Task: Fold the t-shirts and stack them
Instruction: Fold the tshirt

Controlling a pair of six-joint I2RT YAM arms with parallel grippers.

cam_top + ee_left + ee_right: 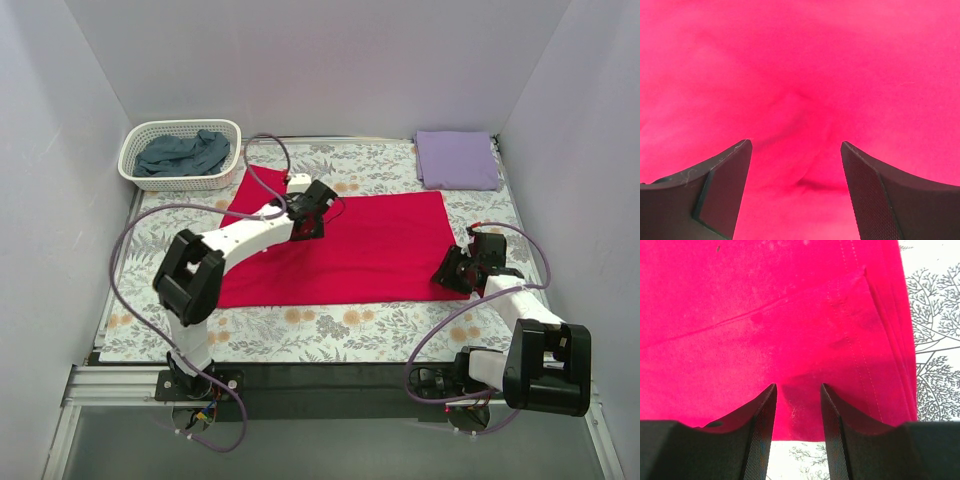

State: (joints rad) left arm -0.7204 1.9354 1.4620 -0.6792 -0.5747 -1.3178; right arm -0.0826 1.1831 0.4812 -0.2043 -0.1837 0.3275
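Observation:
The crimson red t-shirt lies spread flat in the middle of the floral table covering. My left gripper hovers over its back left part, jaws open; in the left wrist view red cloth fills the frame and a small wrinkle sits between the fingers of the left gripper. My right gripper is at the shirt's right front corner. In the right wrist view its jaws stand open over the hemmed edge of the red t-shirt, which lies flat. A folded lavender t-shirt rests at the back right.
A white basket at the back left holds the crumpled slate blue-grey t-shirt. The floral covering shows along the front and sides. White walls enclose the table on three sides. Purple cables loop off both arms.

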